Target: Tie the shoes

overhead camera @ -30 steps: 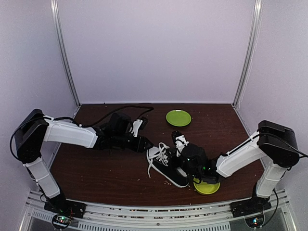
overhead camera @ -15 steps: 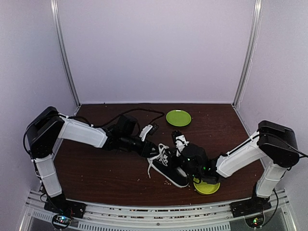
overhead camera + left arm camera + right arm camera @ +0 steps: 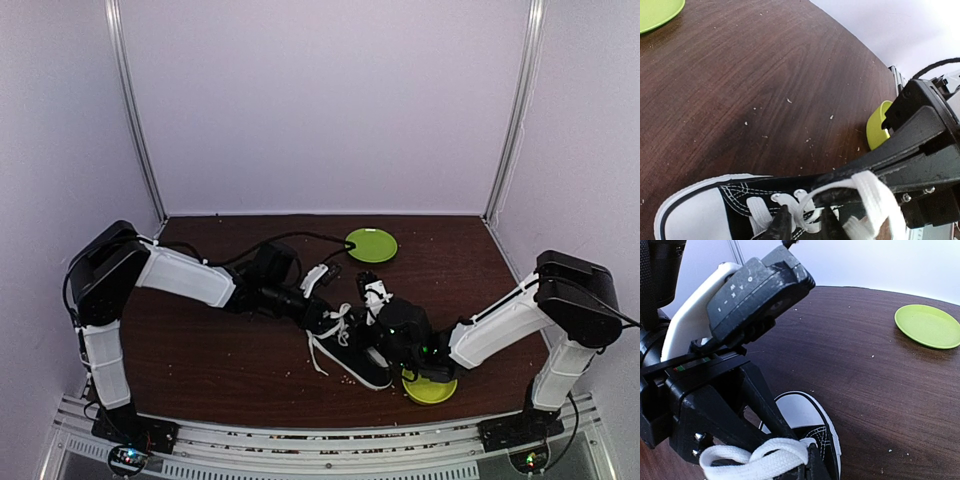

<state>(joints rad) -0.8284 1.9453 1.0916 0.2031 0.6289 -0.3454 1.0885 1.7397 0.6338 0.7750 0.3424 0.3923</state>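
The black sneaker point(image 3: 352, 358) with a white toe cap lies on the table in front of the right arm; it also shows in the left wrist view point(image 3: 695, 212) and the right wrist view point(image 3: 802, 412). My left gripper point(image 3: 328, 317) is over the shoe's eyelets. Its jaws point(image 3: 804, 226) are slightly apart with a white lace loop point(image 3: 807, 202) between them. My right gripper point(image 3: 368, 325) reaches in from the right and is shut on a bunched white lace point(image 3: 765, 455) just above the shoe's tongue point(image 3: 807, 467). The two grippers almost touch.
A green plate point(image 3: 371, 244) lies at the back of the table. Another green dish point(image 3: 430, 389) sits under the right forearm near the front edge. A loose lace end point(image 3: 318, 352) trails left of the shoe. Crumbs dot the brown tabletop point(image 3: 200, 350).
My left arm has stretched to the right, bringing its gripper from left of the shoe onto the laces. The right gripper and the shoe have stayed where they were.
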